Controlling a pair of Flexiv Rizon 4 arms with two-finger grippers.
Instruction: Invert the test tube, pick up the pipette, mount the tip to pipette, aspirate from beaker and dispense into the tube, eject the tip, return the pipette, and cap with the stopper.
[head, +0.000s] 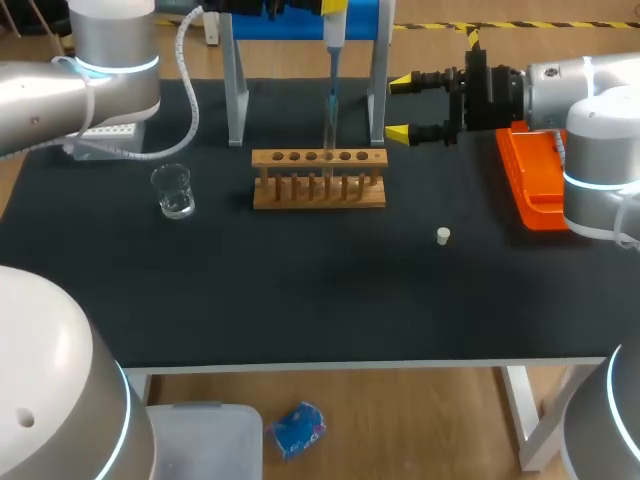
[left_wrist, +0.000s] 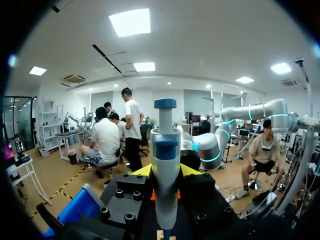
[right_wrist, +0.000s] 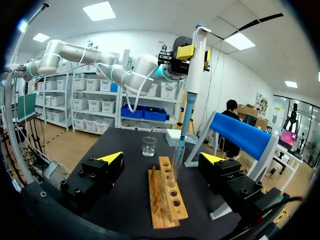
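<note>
A white stopper (head: 443, 236) lies nearest the bench's front edge, a clear glass beaker (head: 175, 190) and wooden rack (head: 318, 180) farther back. In the head and right wrist views is the pipette (right_wrist: 192, 85), clamped by the left gripper (right_wrist: 195, 52), seen entering the racked test tube (right_wrist: 176, 162); the right gripper (head: 400, 108) is spread wide, empty.

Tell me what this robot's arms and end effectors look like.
Left arm and right arm: smooth silver tubes with glowing cyan rings. Left end effector and right end effector: black bolted blocks, yellow-tipped. A white cable trails from the left arm.
</note>
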